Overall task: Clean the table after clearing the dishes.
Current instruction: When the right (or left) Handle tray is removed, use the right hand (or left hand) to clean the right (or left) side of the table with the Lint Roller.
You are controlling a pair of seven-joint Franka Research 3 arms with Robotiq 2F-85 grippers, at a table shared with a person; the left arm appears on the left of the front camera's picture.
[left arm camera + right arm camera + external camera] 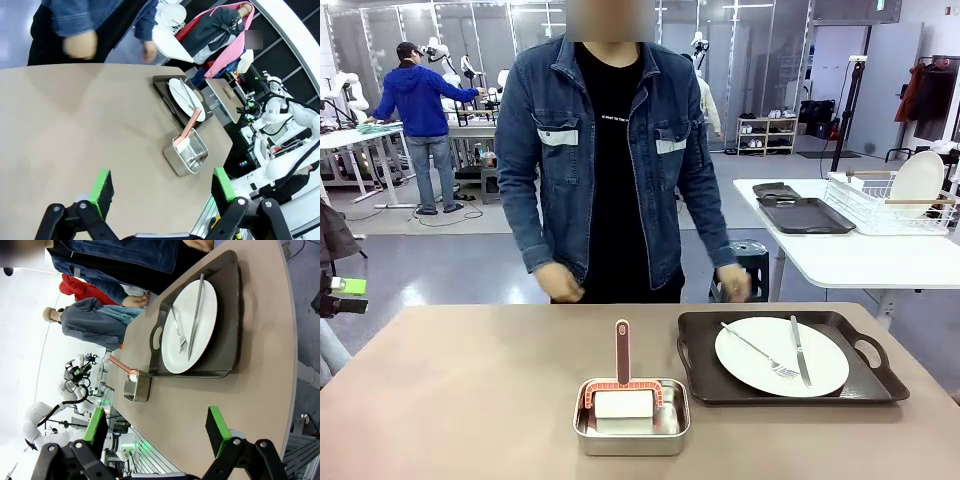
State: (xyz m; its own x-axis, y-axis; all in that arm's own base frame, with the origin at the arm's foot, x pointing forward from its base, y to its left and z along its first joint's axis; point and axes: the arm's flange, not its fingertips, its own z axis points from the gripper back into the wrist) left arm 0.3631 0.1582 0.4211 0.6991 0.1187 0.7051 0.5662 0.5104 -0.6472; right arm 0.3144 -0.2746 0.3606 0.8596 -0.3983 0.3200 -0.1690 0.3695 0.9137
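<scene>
Tan-brown matte table [450, 400], wide, stretching from the robot's side to a person [610, 150] in a denim jacket at the far edge. Right of middle, a dark brown handled tray [698, 350] lying flat, carrying a round white dinner plate [745, 367] with a metal fork [760, 350] and knife [800, 350] laid side by side on it, fork tines toward the robot's side. Just left of the tray, close to the near edge, a shiny rectangular steel pan [630, 445] holding a pink-handled scrubber [622, 350], its head down over a white block [623, 405], its handle leaning out past the far rim.

One hand [563, 283] and the other hand [732, 283] of the person blurred, low, just beyond the far edge.

Left claw [162, 192] spread open, green pads wide apart, nothing between them, hovering over the table top with pan and tray well ahead. Right claw [156, 430] likewise spread and empty, above the table short of the tray.

Farther back, a smaller white table [840, 265] with a second dark tray [810, 215] beside a wire dish rack [880, 210], and a white plate [917, 180] standing upright in the rack
</scene>
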